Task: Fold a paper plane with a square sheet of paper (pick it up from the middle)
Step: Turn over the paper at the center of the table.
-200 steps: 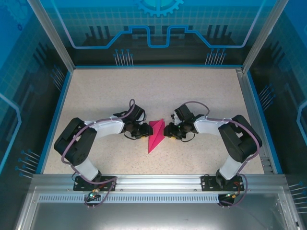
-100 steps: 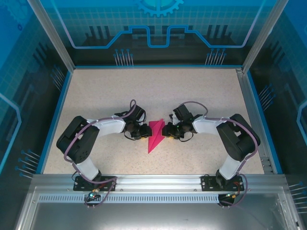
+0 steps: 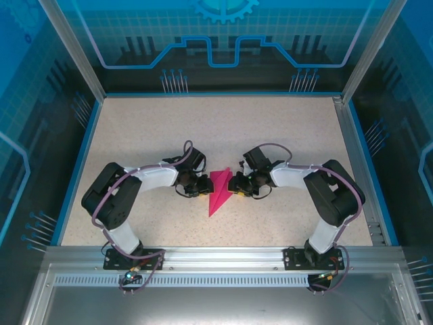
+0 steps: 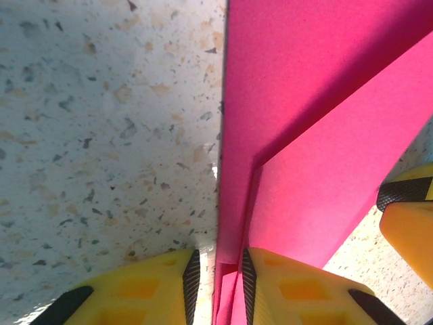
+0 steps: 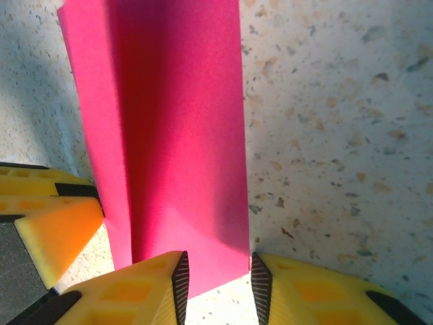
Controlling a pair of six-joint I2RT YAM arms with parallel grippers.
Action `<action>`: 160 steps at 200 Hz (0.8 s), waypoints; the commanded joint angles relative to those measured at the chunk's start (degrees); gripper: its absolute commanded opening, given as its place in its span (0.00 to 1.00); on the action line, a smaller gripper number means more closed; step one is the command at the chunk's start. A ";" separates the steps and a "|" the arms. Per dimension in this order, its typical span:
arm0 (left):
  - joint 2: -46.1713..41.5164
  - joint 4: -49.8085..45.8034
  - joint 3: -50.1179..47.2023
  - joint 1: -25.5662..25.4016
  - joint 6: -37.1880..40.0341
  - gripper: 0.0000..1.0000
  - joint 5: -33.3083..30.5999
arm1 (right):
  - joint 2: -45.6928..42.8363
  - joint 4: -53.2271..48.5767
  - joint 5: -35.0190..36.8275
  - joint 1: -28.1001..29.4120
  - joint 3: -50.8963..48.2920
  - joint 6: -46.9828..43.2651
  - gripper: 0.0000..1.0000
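The left gripper stands narrow, a raised fold of the paper plane between its pads. The right gripper straddles the opposite edge just as narrowly; whether either pinches, I cannot tell. The paper plane lies mid-table, tip toward the arm bases.

My left gripper has stayed almost where it was, and its jaws have narrowed around the left side of the paper plane. The right gripper has slid leftward, its jaws slightly tighter. The plane's far end looks narrower.
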 commanded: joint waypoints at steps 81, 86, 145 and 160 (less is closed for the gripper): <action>3.24 0.98 0.17 -1.73 1.22 0.25 0.00 | 1.90 5.07 -2.23 2.27 1.61 3.96 0.36; 3.26 1.10 0.17 -1.73 1.20 0.25 -0.06 | 1.94 5.21 -2.38 2.29 1.61 3.98 0.36; 3.32 1.11 0.17 -1.78 0.99 0.25 0.09 | 2.41 4.89 -2.55 2.50 1.59 4.03 0.39; 3.30 1.11 0.17 -1.78 0.94 0.25 0.16 | 2.48 5.09 -2.72 2.50 1.49 4.10 0.39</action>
